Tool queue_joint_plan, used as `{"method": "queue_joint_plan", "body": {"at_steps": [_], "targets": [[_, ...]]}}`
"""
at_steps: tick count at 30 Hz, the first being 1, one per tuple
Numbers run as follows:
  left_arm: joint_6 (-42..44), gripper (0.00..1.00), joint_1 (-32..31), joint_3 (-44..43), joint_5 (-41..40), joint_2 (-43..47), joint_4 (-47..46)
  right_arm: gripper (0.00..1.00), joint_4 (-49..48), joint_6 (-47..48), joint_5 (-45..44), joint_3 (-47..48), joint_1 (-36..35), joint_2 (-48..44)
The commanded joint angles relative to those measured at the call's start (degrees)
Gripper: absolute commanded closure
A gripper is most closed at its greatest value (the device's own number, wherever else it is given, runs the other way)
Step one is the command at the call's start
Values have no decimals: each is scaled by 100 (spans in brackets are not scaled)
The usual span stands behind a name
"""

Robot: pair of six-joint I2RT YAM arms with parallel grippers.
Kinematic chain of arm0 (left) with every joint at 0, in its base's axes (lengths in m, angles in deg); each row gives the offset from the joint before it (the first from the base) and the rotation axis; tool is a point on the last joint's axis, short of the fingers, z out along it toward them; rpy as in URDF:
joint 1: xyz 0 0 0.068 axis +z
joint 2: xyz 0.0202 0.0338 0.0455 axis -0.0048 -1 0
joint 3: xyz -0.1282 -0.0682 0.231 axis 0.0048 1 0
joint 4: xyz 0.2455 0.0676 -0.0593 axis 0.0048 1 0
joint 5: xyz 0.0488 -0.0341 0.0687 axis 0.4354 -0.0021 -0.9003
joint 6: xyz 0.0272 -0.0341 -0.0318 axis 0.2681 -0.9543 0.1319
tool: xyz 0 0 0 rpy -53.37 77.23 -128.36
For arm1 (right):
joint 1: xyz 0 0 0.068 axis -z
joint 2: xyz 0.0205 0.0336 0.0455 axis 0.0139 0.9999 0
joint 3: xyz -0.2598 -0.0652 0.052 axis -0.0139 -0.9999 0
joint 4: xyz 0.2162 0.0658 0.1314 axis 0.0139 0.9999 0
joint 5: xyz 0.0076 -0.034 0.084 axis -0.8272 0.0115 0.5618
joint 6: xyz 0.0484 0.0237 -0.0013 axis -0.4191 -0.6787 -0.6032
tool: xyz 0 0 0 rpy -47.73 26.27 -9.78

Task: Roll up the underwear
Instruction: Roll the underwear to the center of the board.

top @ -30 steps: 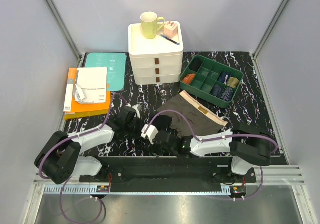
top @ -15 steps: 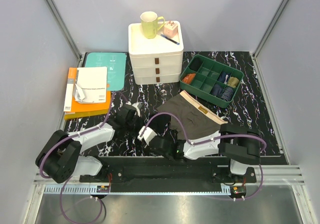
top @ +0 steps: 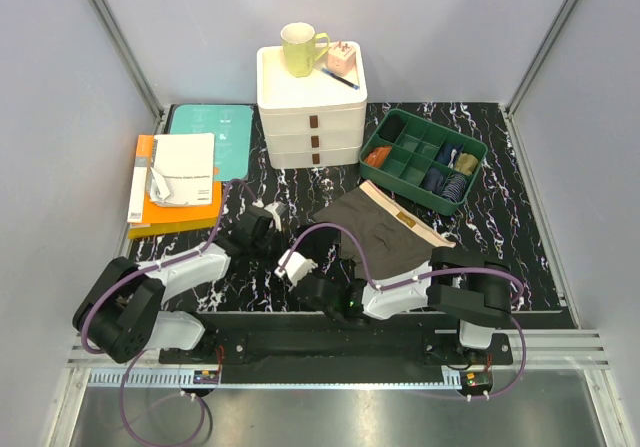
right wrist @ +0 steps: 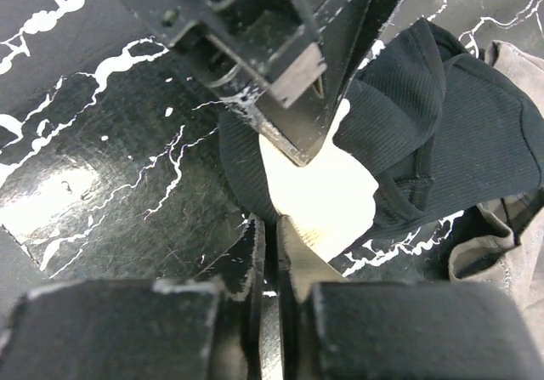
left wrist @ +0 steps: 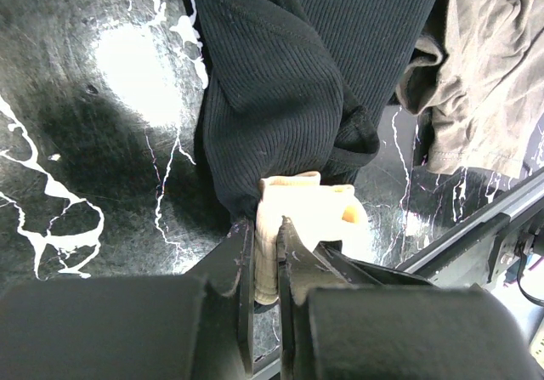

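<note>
Black underwear (left wrist: pixel 280 91) lies bunched on the counter (left wrist: pixel 76 193) near its front edge, between my two arms. From the overhead camera I can barely find it, since both wrists sit over it. My left end effector (left wrist: pixel 268 257) is clamped narrow on a folded bit of its beige waistband (left wrist: pixel 306 206), and the cloth stands up between the fingers. My right end effector (right wrist: pixel 270 235) faces it from the other side, with its fingers drawn to a thin slit at the waistband's near edge. It is only touching the cloth there, with none of it between the tips. Olive-brown underwear (top: pixel 390 222) lies flat against the black pair, its own waistband toward the far right. The right arm covers its near edge from above, and both wrist views cut it off at the frame.
</note>
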Motion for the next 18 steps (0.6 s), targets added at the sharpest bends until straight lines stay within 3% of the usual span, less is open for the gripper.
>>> {"method": "queue_joint_plan", "body": {"at_steps": [1,3,7,8,11,18], "targets": [[97,99,-29,-8,585,-47,211,97,90,182,595,-171,118,51],[71,95,-12,1,620,-65,149,100,177,200,1105,-171,118,-89],[36,77,14,1,612,-109,96,100,738,8,1730,92,127,-257],[35,61,15,10,594,-100,88,100,1018,-54,1870,240,127,-257],[27,45,32,45,568,-47,53,100,1468,-397,2265,496,240,-309],[-35,45,50,273,577,-74,-106,100,1610,-977,3030,550,671,-547]]}}
